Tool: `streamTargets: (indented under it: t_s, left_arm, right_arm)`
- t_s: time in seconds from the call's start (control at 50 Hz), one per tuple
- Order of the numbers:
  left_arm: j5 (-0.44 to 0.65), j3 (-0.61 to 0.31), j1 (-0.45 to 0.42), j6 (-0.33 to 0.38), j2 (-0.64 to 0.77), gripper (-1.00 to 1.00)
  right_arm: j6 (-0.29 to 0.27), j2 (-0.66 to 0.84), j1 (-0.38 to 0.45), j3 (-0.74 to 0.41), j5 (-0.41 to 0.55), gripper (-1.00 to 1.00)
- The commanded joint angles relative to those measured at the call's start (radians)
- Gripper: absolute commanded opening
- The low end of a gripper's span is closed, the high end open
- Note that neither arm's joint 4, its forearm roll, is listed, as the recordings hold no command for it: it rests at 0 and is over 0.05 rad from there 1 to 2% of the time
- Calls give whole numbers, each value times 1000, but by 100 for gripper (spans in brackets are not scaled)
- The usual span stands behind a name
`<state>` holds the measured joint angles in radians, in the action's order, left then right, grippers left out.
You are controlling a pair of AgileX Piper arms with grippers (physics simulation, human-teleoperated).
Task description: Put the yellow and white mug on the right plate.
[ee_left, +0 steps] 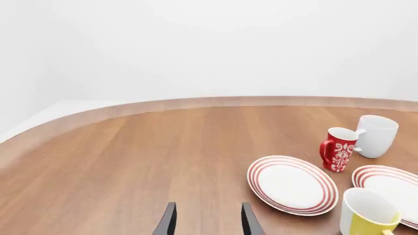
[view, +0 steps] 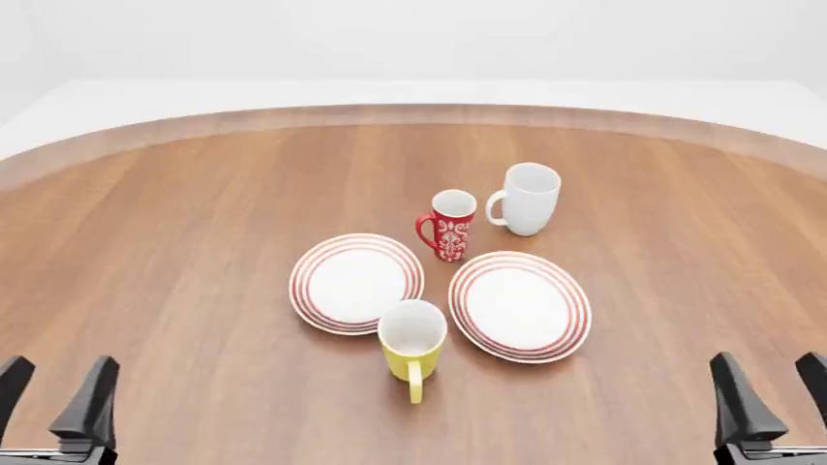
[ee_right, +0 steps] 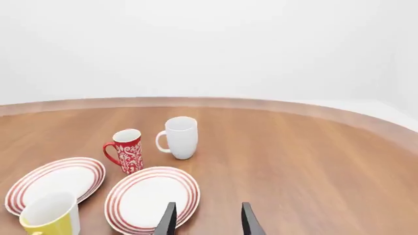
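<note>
Near the middle of the wooden table, toward its near edge, the yellow and white mug stands upright with its white inside bare and nothing in it, its yellow handle pointing at the near edge. It sits in the gap between the 2 red-ringed plates, close to the near rims of both. The right plate lies flat with nothing on it, and the left plate beside it is likewise bare, their rims close but apart. Behind the plates, toward the far edge, the red mug with white pattern stands upright just beside both rims, and the all-white mug stands near it to the right. The left gripper hovers at the near left corner and the right gripper at the near right corner, both well apart from the crockery, jaws spread with nothing between them. The front view alone shows the yellow handle whole; the left wrist view cuts the yellow mug off at the frame edge, and the right wrist view shows its body only.
</note>
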<state>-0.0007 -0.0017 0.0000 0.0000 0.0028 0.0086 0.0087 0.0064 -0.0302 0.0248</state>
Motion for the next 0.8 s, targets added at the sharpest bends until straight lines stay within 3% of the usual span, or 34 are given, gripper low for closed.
streamTargets:
  t_s: [0.02,0.06,0.08,0.12,0.16,0.2,0.22,0.26,0.3,0.32,0.36,0.4,0.44,0.48,0.54,0.66,0.74,0.8]
  left_arm:
    - [-1,-3,0,0,4,100]
    - [-1,-3,0,0,4,100]
    - [-1,-3,0,0,4,100]
    - [-1,-3,0,0,4,100]
    - [-1,-3,0,0,4,100]
    - [-1,-3,0,0,4,100]
    - [-1,-3,0,0,4,100]
    - [-1,-3,0,0,4,100]
    - [-1,-3,0,0,4,100]
    - [-1,-3,0,0,4,100]
    - [-1,-3,0,0,4,100]
    - [-1,-3,0,0,4,100]
    - [-1,-3,0,0,4,100]
    - [-1,-3,0,0,4,100]
    - [-1,-3,0,0,4,100]
    - [-1,-3,0,0,4,100]
    - [-1,-3,0,0,4,100]
    - [-1,-3,0,0,4,100]
  right_arm:
    - [59,26,48,-129,99,100]
    - [51,71,53,-209,127,100]
    - [17,166,70,-273,141,100]
    - [33,221,104,-342,176,100]
    - [80,333,240,-465,263,100]
    - [87,374,271,-525,311,100]
    - [58,441,291,-602,367,100]
    - [106,559,324,-668,426,100]
    - [99,590,309,-715,465,100]
    - [141,625,322,-738,499,100]
    - [138,641,338,-753,519,100]
    - [120,719,382,-840,595,100]
    - [112,761,375,-908,632,100]
    - [120,772,374,-911,629,100]
    - [105,843,367,-1025,692,100]
    - [143,929,389,-1113,752,100]
    - [172,956,398,-1138,764,100]
    - [230,961,411,-1078,728,100]
